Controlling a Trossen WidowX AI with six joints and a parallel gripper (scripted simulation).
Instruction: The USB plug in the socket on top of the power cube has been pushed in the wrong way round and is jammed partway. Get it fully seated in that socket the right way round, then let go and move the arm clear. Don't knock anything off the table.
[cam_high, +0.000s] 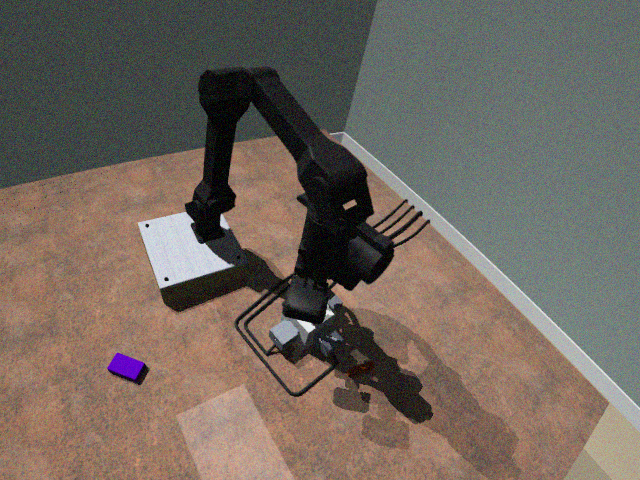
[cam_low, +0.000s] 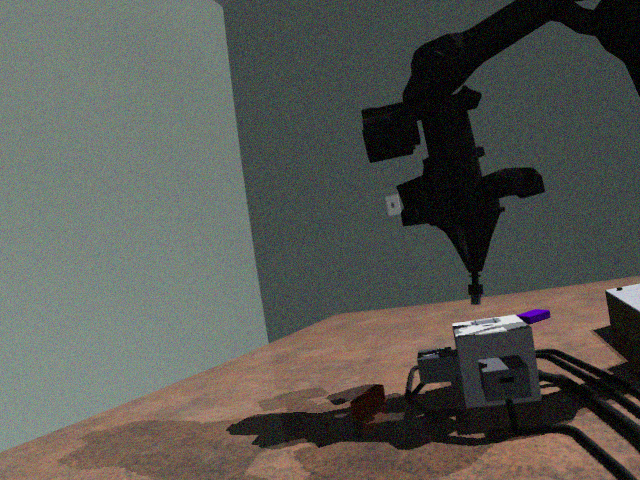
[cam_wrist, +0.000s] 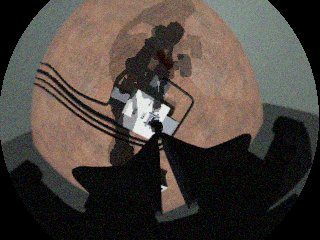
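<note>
My gripper (cam_low: 475, 274) (cam_wrist: 159, 136) points down and is shut on the small dark USB plug (cam_low: 475, 289) (cam_wrist: 156, 125). The plug hangs in the air with its metal end down, clear above the power cube (cam_low: 496, 343) (cam_wrist: 134, 119). In the exterior view a visible gap separates the plug's end from the cube's white top. A grey socket outline (cam_low: 485, 321) shows on that top. In the wrist view the plug covers part of the cube's top. In the top view the arm hides the fingertips and the plug. Which way round the plug faces cannot be told.
Grey plugs (cam_high: 284, 333) (cam_low: 436, 365) stick out from the cube's sides. Black cables (cam_high: 266, 369) (cam_low: 584, 436) loop around it. A red-brown block (cam_high: 360, 368) (cam_low: 368, 404) (cam_wrist: 165, 60) stands near it in shadow. A purple block (cam_high: 127, 366) (cam_low: 535, 315) lies farther off, away from the arm's base (cam_high: 175, 253).
</note>
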